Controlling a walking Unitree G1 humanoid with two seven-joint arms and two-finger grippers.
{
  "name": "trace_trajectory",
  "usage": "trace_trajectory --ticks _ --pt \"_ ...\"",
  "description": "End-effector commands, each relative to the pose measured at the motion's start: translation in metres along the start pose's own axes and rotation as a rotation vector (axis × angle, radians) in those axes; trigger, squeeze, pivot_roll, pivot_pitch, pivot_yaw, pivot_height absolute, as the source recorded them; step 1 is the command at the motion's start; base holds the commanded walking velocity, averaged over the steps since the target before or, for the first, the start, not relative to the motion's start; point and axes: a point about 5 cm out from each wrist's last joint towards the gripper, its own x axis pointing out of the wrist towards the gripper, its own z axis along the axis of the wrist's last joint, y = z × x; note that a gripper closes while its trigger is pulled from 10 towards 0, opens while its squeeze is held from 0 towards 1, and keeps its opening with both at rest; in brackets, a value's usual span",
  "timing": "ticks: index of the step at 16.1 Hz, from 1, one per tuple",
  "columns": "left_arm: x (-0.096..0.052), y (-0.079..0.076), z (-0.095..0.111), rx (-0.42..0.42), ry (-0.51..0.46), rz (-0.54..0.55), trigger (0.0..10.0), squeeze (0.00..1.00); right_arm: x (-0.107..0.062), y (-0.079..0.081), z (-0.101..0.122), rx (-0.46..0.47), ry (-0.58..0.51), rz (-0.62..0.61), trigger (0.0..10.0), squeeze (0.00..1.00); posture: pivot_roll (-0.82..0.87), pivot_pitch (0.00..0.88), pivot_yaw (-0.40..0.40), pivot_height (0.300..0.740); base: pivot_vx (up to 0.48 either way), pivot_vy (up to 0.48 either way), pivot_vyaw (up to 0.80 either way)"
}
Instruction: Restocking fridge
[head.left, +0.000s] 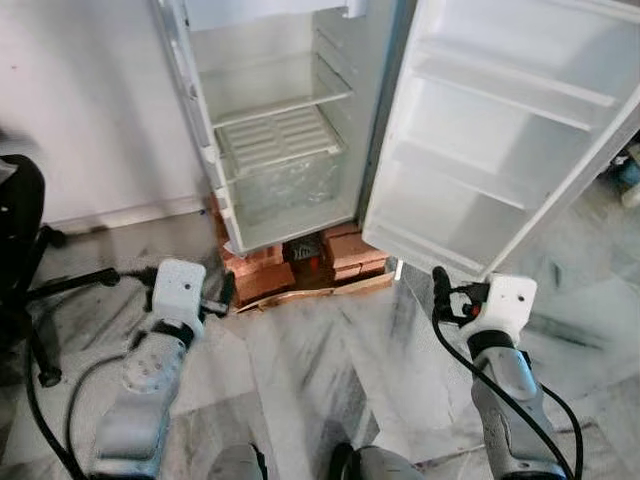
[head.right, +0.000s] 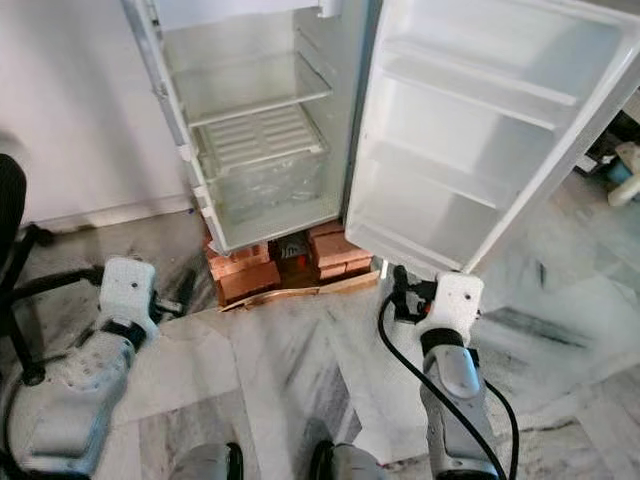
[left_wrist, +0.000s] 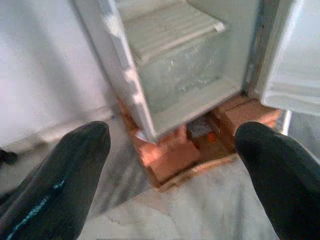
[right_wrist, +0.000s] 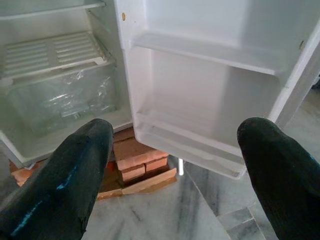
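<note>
The fridge (head.left: 280, 130) stands raised on bricks (head.left: 262, 270), its door (head.left: 500, 130) swung wide so the bare shelves can be reached. Both the left gripper (left_wrist: 172, 165) and right gripper (right_wrist: 175, 165) hover before the fridge, fingers spread, holding nothing to stock.

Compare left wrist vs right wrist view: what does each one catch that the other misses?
Left wrist: the white wall beside the fridge, and the left gripper, fingers spread open.

Right wrist: the inside of the open fridge door with its door shelves, bare, and the right gripper, also open.

Both: the clear crisper drawer under its slatted cover, the bricks propping up the fridge, and the marble floor.
</note>
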Motion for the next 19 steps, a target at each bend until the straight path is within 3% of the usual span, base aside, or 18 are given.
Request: trace_trajectory --ticks 1,4,6,10,14,19 --pt "-0.006 -0.005 -0.003 0.007 -0.005 0.008 10.0 0.00 0.000 -0.002 0.000 -0.002 0.002 -0.001 10.0 0.00 0.11 0.168 -0.031 0.740 0.000 0.000 0.00" --pt "-0.018 -0.017 -0.007 0.048 -0.049 0.022 10.0 0.00 -0.008 -0.012 -0.001 0.013 -0.022 -0.051 10.0 0.00 0.14 0.129 -0.011 0.740 0.000 0.000 -0.18" --pt "-0.028 -0.015 -0.015 -0.002 -0.010 0.082 10.0 0.00 -0.014 -0.014 -0.003 0.009 -0.018 -0.044 10.0 0.00 0.14 0.106 -0.013 0.740 0.000 0.000 -0.80" --pt "-0.026 -0.008 -0.015 0.013 -0.029 0.070 10.0 0.00 -0.012 -0.007 -0.002 0.002 -0.028 -0.016 10.0 0.00 0.14 0.093 -0.011 0.740 0.000 0.000 -0.80" --pt "-0.019 -0.014 -0.006 0.024 -0.073 0.022 10.0 0.00 -0.012 0.001 -0.004 0.001 -0.018 0.016 10.0 0.00 0.13 0.099 -0.021 0.740 0.000 0.000 -0.80" --pt "-0.012 -0.010 0.000 0.022 -0.105 0.024 10.0 0.00 -0.004 0.002 0.003 -0.018 -0.036 0.040 10.0 0.00 0.14 0.105 -0.040 0.740 0.052 0.000 -0.80"
